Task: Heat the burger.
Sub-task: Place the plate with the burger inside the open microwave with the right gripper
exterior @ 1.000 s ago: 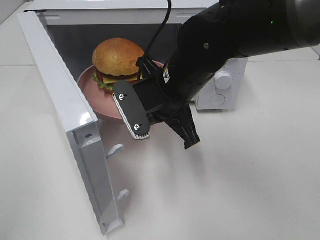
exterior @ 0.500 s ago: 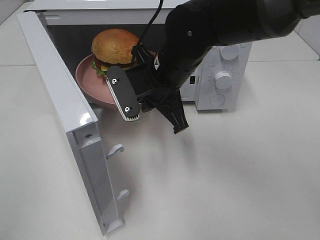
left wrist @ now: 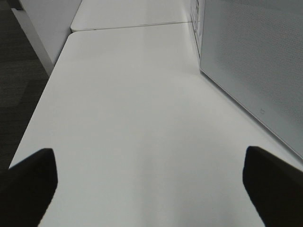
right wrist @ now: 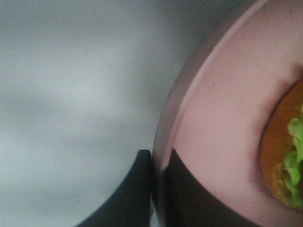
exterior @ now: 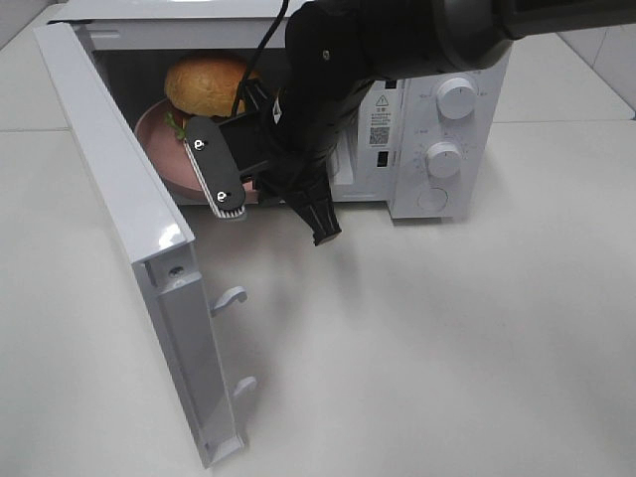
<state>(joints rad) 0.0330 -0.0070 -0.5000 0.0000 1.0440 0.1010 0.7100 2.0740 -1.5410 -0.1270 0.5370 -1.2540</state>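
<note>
the burger (exterior: 204,84) sits on a round pink plate (exterior: 151,139) inside the open microwave (exterior: 437,119), toward the hinge side of the cavity, its brown bun uppermost and a bit of green showing at its lower edge. the microwave door (exterior: 109,189) is swung wide to the left of the high view, with two white latch hooks (exterior: 231,295) sticking out from its free edge. the right arm (exterior: 378,40) reaches across from the right into the opening and hides the near part of the plate and the middle of the cavity. in the right wrist view the right gripper (right wrist: 158,189) is pinched on the plate's rim, one dark finger (right wrist: 130,198) outside the rim and the other on the plate's inner face, with the burger's orange-brown edge and green lettuce (right wrist: 286,161) further in on the plate, apart from the fingers. the left gripper (left wrist: 151,184) does not show in the high view; its own camera shows its jaws spread wide with nothing between them, above the white table (left wrist: 123,118), with the grey dotted outer face of the door (left wrist: 251,61) close by on one side. two white dials (exterior: 457,97) sit on the microwave's front panel, to the right of the arm.
</note>
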